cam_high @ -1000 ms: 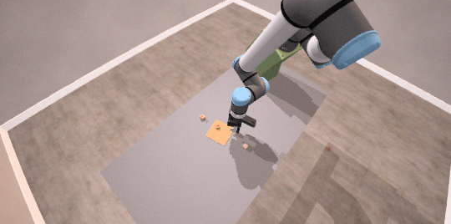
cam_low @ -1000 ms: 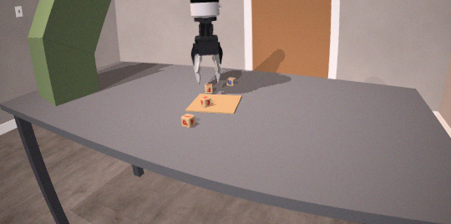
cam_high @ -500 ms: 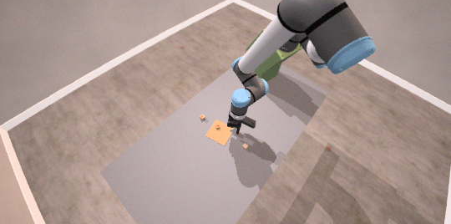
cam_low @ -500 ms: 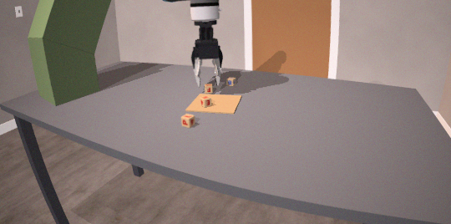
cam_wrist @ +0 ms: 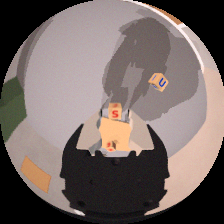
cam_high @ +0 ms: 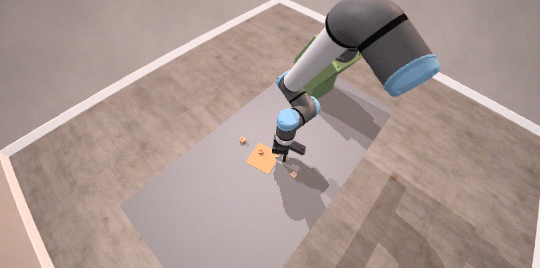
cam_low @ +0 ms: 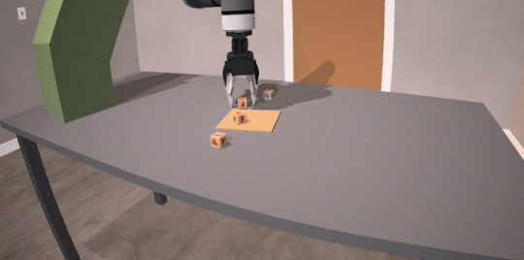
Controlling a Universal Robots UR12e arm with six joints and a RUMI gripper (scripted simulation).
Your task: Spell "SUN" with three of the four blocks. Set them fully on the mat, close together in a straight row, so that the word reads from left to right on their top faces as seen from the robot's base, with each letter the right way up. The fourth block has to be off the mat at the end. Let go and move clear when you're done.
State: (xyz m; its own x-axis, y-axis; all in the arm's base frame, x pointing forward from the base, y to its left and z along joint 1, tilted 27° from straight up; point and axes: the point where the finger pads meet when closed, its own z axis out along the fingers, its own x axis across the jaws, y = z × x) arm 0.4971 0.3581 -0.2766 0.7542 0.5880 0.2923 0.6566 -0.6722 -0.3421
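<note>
Upright, roughly, the red S (cam_wrist: pixel 115 113) in the wrist view, its block between parted, part-open jaws (cam_low: pixel 242 106).

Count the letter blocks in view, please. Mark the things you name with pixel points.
4: one on the mat (cam_high: pixel 267 164) (cam_low: pixel 262 124) (cam_wrist: pixel 115 131), one between the end effector's (cam_low: pixel 242 104) (cam_wrist: pixel 115 114) fingertips, one beyond the mat near the door, one nearest the camera in the exterior view.
</note>
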